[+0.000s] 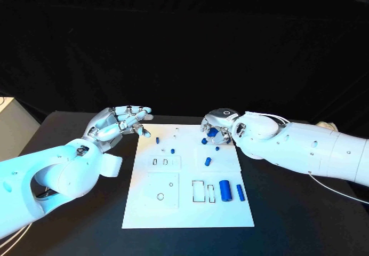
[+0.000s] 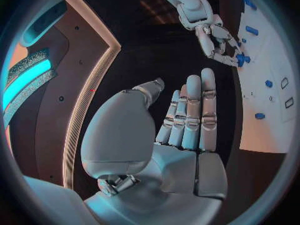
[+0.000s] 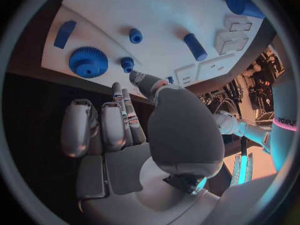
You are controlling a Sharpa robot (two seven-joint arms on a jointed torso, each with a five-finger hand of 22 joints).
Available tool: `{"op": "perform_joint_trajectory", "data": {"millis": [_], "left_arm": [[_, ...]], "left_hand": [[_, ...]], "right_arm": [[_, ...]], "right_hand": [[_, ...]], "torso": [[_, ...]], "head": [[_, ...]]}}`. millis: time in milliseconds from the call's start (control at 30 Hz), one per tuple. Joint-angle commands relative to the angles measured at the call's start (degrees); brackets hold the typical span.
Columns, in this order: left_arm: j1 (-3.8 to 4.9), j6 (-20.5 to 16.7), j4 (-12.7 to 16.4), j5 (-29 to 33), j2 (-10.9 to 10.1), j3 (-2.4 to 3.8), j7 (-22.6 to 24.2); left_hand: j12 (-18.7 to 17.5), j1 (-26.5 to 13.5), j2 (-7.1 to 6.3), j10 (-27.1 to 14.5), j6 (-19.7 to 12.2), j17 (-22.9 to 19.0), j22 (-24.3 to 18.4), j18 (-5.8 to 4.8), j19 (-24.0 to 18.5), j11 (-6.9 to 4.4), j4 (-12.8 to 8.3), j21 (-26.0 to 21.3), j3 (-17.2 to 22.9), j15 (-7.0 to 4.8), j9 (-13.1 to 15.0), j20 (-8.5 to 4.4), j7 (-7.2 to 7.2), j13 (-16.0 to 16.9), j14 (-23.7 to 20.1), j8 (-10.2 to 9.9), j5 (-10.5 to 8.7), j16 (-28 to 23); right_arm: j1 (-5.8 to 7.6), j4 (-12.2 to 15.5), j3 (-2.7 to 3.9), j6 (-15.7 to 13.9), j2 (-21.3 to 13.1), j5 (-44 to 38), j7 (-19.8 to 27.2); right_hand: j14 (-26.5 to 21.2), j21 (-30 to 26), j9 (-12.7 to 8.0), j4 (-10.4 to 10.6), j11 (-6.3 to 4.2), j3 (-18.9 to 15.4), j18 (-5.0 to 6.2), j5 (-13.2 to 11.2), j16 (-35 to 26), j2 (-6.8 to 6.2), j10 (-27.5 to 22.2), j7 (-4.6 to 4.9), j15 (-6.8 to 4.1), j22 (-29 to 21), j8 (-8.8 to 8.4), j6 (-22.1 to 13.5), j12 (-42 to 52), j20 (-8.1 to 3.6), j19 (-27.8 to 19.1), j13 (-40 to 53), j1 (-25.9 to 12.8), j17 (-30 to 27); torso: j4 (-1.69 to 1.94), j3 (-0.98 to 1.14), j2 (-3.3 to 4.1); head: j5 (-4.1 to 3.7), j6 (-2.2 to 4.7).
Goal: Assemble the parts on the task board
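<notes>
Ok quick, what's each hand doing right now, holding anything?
Left hand: open, holding nothing, beside the white board.
Right hand: over the board's far edge; cannot tell whether it holds anything.

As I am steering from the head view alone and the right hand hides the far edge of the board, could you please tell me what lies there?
Observer: The right wrist view shows a blue gear lying flat on the task board, near its edge, just past the right hand.
Operator: Is the hand holding it?
Observer: No. Two fingers are curled in, the others stretched out, apart from the gear, and the palm is bare.
Operator: And the left hand?
Observer: In the left wrist view the left hand has straight fingers and an empty palm.
</notes>
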Motion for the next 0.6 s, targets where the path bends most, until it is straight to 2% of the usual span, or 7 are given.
{"op": "perform_joint_trajectory", "data": {"millis": [33,300,600], "left_arm": [[0.20,0.41,0.27,-0.44,-0.05,0.04,-0.01],[0.35,0.15,0.27,-0.44,-0.14,0.04,0.11],[0.39,0.22,0.13,-0.44,-0.06,0.04,0.06]], "left_hand": [[-0.25,-0.48,-0.13,-0.11,-0.41,0.07,0.09,0.46,-0.41,0.12,0.13,0.37,0.02,0.04,0.07,0.08,-0.15,0.06,-0.50,-0.07,-0.29,0.25],[-0.23,-0.51,-0.12,-0.15,-0.44,0.09,0.13,0.46,-0.45,0.15,0.13,0.43,0.01,0.06,0.08,0.10,-0.12,0.07,-0.52,-0.08,-0.29,0.31],[-0.21,-0.51,-0.10,-0.16,-0.44,0.10,0.16,0.46,-0.47,0.16,0.12,0.48,0.02,0.07,0.09,0.11,-0.10,0.08,-0.53,-0.07,-0.28,0.35]], "right_arm": [[-0.13,-0.28,-0.05,2.52,0.11,-2.24,-1.19],[-0.52,-0.41,-0.15,3.99,0.11,-3.14,-1.07],[-0.68,-0.32,-0.17,3.17,0.22,-3.14,-0.47]], "right_hand": [[2.39,0.35,0.07,-0.08,0.04,-0.30,-0.82,-0.33,0.39,-0.40,-0.35,-0.06,0.26,0.06,-0.10,-0.27,-0.18,0.30,-0.13,-0.05,0.24,0.05],[2.41,0.17,0.34,0.01,-0.04,-0.43,-0.72,-0.26,0.88,-0.09,-0.38,-0.22,0.18,-0.25,0.22,0.24,-0.04,0.31,-0.28,0.07,0.43,0.46],[2.38,0.43,0.61,0.21,-0.15,-0.33,-0.76,-0.06,1.22,0.36,0.21,-0.30,0.06,0.12,0.48,0.63,0.16,0.26,-0.22,0.26,0.56,0.63]], "torso": [[0.08,-0.16,0.16],[-0.10,-0.16,0.38],[-0.03,-0.15,0.61]], "head": [[-0.04,-0.22],[0.22,-0.31],[0.21,-0.13]]}}
